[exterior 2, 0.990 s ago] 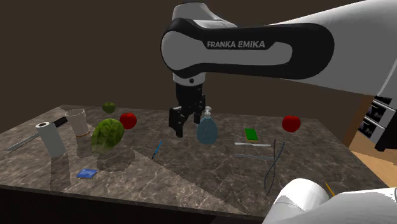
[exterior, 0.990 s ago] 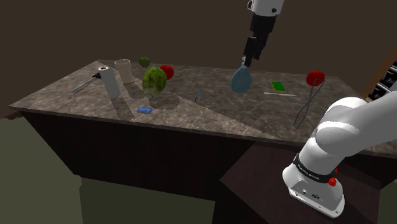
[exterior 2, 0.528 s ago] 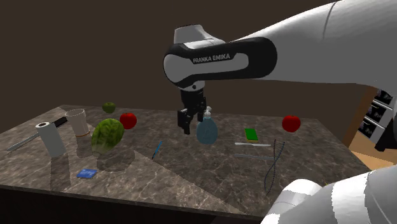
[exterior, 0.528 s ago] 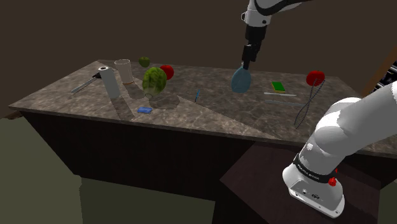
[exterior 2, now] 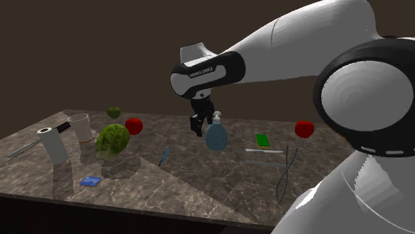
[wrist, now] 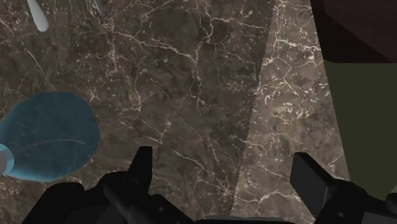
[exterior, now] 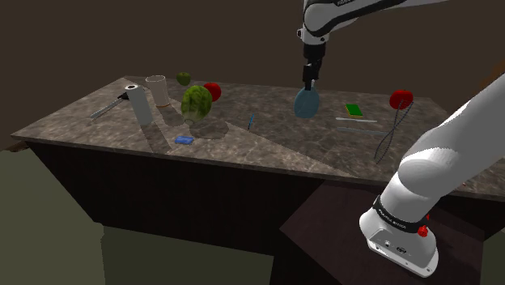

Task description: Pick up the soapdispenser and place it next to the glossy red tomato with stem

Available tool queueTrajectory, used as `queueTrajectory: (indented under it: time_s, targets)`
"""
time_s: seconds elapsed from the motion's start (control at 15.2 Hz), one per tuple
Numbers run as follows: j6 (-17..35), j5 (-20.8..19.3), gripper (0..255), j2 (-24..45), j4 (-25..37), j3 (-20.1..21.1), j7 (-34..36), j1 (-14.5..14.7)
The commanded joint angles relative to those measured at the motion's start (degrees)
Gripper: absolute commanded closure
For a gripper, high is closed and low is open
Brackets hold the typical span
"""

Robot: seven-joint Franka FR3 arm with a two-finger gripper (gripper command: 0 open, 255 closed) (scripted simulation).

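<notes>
The soap dispenser [exterior: 306,102] is a pale blue teardrop-shaped bottle standing on the marble counter [exterior: 267,146], near its middle. My gripper [exterior: 308,82] hangs open just above and beside its top. In the second exterior view the gripper [exterior 2: 198,126] is at the left of the soap dispenser [exterior 2: 215,137], close to it. Seen from the wrist, the soap dispenser [wrist: 49,136] lies outside the fingers [wrist: 142,165], and bare counter shows between them. One red tomato [exterior: 212,91] sits at the back left, another red tomato [exterior: 401,99] at the right end.
A green melon [exterior: 196,103], a white roll [exterior: 139,104], a cup [exterior: 156,89] and a small green fruit [exterior: 184,78] crowd the counter's left. A blue pen [exterior: 251,121], a blue pad [exterior: 184,140], a green card [exterior: 354,109] and a wire whisk [exterior: 388,133] lie around.
The arm has stretched out and carried the gripper a short way, closer to the soap dispenser's top. The soap dispenser has stayed where it was.
</notes>
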Motion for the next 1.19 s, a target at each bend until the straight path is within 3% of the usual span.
queueTrajectory:
  time_s: [0.0,0.59,1.12]
  targets:
    - [1.61,-1.25,0,3.83,2.05,-1.03,-1.96,-0.63]
    - [6.14,-4.78,0,22.06,15.45,-4.08,-9.22,-3.18]
    - [6.77,-6.19,0,39.57,32.80,-5.51,-15.51,-6.18]
